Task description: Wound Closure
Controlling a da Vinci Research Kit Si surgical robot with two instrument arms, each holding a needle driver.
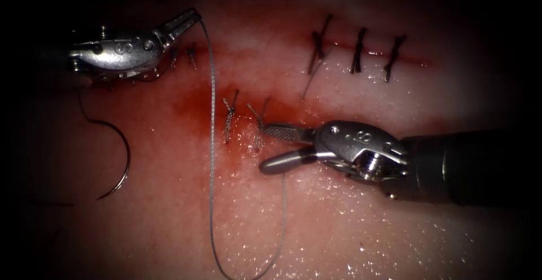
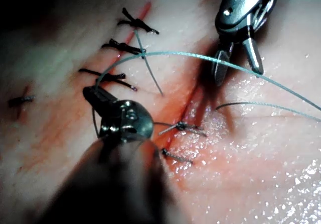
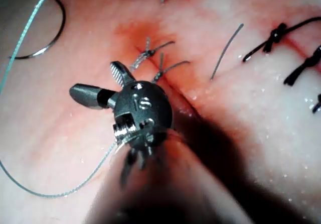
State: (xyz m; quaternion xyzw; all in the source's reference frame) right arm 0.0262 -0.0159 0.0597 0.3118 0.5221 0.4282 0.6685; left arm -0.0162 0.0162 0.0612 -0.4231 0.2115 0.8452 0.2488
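The needle [image 1: 116,161] lies loose on the tissue [image 1: 367,240] at the far left, well apart from the cut [image 1: 243,119] and out of both tools. Its thread [image 1: 212,144] runs up to the left tool [image 1: 189,20], whose jaws are clamped on it, then drops in a long loop toward the near edge and climbs back to the right tool [image 1: 268,147], whose jaws stand apart beside the two pale stitches [image 1: 228,116], holding nothing. Slack this long could, I judge, snag on those stitch ends or on the open jaws. The right wrist view shows the loose cut end [image 3: 225,50] near the dark stitches [image 3: 273,35] more plainly than the endoscope view does.
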